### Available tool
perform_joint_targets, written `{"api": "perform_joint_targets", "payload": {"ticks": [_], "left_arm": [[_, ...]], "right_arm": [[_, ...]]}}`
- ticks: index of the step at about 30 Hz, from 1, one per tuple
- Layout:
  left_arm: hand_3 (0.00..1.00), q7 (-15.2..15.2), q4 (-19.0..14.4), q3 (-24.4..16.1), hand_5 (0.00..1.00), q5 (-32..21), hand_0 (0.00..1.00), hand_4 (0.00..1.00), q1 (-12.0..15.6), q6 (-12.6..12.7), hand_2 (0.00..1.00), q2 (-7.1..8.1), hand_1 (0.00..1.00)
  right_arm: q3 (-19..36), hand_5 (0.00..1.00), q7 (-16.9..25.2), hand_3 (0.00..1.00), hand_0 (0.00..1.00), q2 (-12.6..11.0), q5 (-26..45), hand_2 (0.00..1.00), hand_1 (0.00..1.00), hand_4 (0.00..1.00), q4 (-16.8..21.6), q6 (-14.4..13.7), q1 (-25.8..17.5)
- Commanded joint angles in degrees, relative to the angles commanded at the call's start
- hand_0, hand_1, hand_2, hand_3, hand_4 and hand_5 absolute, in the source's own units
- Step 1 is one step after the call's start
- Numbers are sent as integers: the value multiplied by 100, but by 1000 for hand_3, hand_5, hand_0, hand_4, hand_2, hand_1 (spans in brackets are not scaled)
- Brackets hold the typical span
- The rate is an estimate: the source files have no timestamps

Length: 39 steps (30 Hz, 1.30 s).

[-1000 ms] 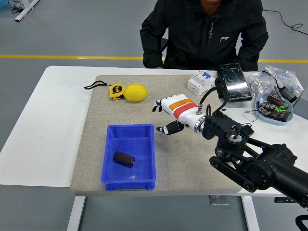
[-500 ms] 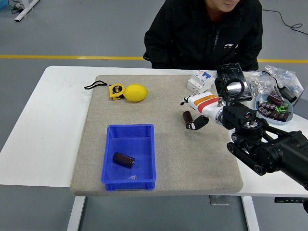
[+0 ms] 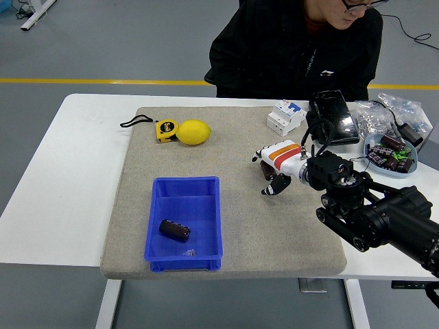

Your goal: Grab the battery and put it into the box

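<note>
Toward the surface's right edge, right hand (image 3: 273, 179) is open over a battery (image 3: 267, 171): small, rigid, slick cylinder, probably rolling if dropped, best gripped mid-body, box (image 3: 184, 223) well apart.

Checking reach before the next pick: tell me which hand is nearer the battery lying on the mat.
Right. The right hand is right over the battery on the mat, fingers open around it. The left hand is out of view.
</note>
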Motion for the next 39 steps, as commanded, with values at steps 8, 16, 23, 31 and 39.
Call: {"api": "perform_joint_targets", "payload": {"ticks": [8, 16, 23, 31, 39], "left_arm": [[585, 7, -4, 9, 546, -2, 722, 634, -14, -3, 674, -3, 694], [585, 5, 6, -69, 547, 75, 721, 634, 86, -12, 674, 10, 696], [585, 13, 14, -189, 545, 235, 721, 632, 152, -30, 675, 31, 694], [585, 12, 20, -245, 545, 306, 721, 631, 179, -33, 674, 31, 695], [584, 0, 21, -222, 544, 285, 721, 631, 117, -27, 673, 6, 694]], "right_arm": [[-13, 303, 13, 808, 668, -27, 102, 783, 706, 924, -158, 23, -29], [121, 302, -18, 796, 588, -256, -100, 761, 664, 925, 339, 117, -134], [78, 305, -161, 749, 536, -547, -279, 747, 631, 912, 1104, 301, -134], [130, 306, -264, 737, 506, -727, -348, 740, 617, 908, 1464, 403, -195], [343, 305, -237, 746, 500, -557, -438, 739, 617, 910, 1234, 238, -27]]}}
